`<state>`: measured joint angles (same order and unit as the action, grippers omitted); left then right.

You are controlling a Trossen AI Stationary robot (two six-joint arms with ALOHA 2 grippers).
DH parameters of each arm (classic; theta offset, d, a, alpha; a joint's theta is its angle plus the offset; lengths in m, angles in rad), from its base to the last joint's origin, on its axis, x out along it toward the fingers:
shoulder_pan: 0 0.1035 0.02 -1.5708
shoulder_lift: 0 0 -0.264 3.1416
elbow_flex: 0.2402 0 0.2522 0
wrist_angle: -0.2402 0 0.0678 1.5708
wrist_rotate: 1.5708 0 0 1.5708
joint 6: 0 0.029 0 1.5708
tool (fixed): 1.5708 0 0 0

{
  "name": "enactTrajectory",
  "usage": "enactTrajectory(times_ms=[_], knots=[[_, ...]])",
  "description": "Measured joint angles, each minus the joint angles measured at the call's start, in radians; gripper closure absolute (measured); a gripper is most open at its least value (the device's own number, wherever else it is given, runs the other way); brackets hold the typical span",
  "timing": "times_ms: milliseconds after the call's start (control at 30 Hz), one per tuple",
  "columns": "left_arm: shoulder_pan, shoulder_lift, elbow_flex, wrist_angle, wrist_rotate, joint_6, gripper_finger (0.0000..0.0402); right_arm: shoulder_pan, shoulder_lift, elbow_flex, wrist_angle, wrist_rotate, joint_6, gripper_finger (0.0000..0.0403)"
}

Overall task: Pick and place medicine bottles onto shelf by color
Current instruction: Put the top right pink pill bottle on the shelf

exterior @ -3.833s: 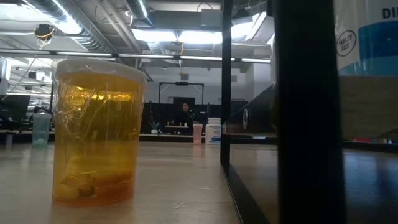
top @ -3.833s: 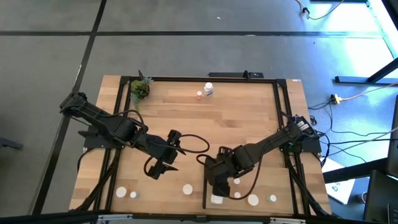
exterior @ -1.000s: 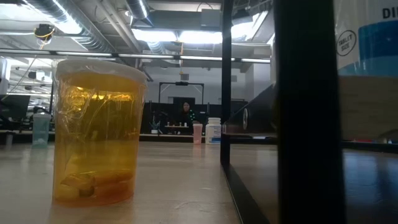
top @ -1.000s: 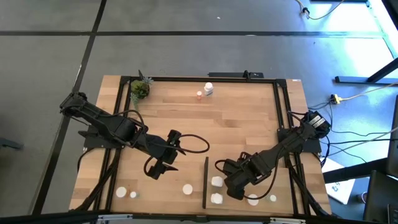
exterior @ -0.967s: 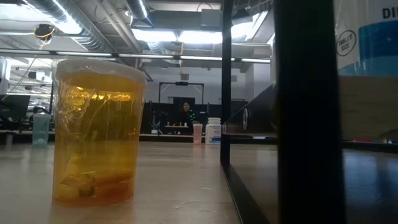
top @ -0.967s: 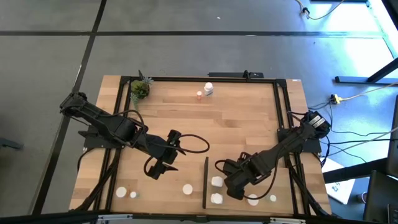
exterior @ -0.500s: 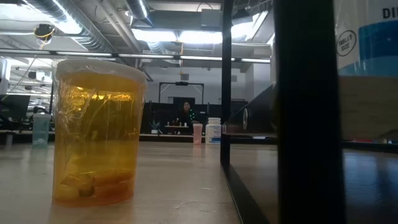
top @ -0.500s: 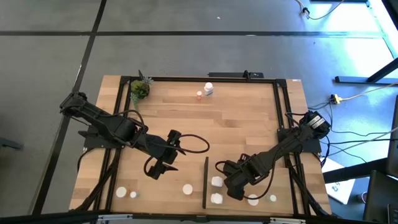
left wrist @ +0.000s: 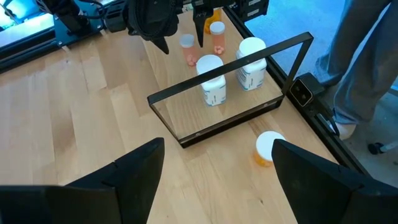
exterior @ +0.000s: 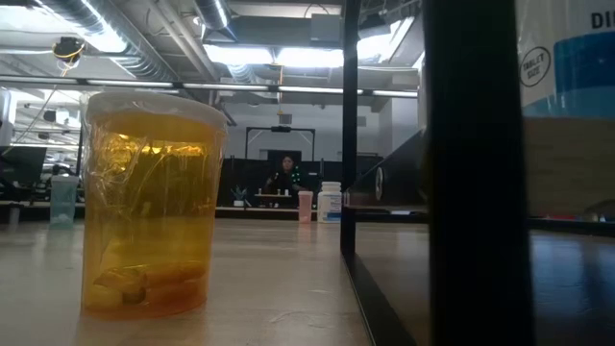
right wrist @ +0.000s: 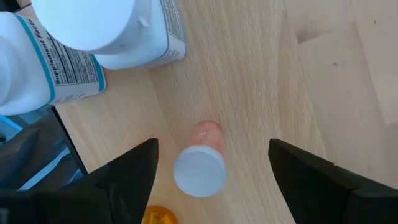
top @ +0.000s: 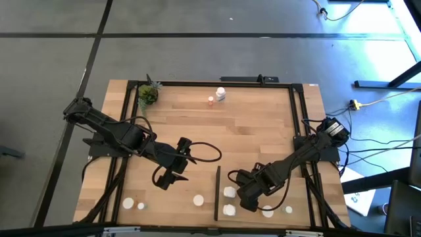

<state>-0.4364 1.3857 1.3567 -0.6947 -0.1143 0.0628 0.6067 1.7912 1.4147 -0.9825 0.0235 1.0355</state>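
Medicine bottles stand around a black-framed clear shelf on the light-wood worktop: two big white ones inside, two small pinkish ones and an orange one behind. Both grippers, left and right, hover with fingers spread, empty.

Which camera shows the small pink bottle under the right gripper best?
The right wrist view: the pink bottle stands upright between the open right gripper fingers. The left wrist view shows it small; in the high view the arm hides it; the low view misses it.
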Motion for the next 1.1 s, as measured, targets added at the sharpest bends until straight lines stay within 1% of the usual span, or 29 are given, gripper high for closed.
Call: enactTrajectory(times_ms=[400, 500, 1100], knots=[[0.0, 0.0, 0.0, 0.0, 0.0, 0.0, 0.0109, 0.007, 0.0, 0.0, 0.04, -0.029, 0.016, 0.0097], [0.0, 0.0, 0.0, 0.0, 0.0, 0.0, 0.0109, 0.007, 0.0, 0.0, 0.055, -0.052, 0.02, 0.0097], [0.0, 0.0, 0.0, 0.0, 0.0, 0.0, 0.0109, 0.015, -0.001, 0.0, 0.085, -0.057, 0.036, 0.0097]])
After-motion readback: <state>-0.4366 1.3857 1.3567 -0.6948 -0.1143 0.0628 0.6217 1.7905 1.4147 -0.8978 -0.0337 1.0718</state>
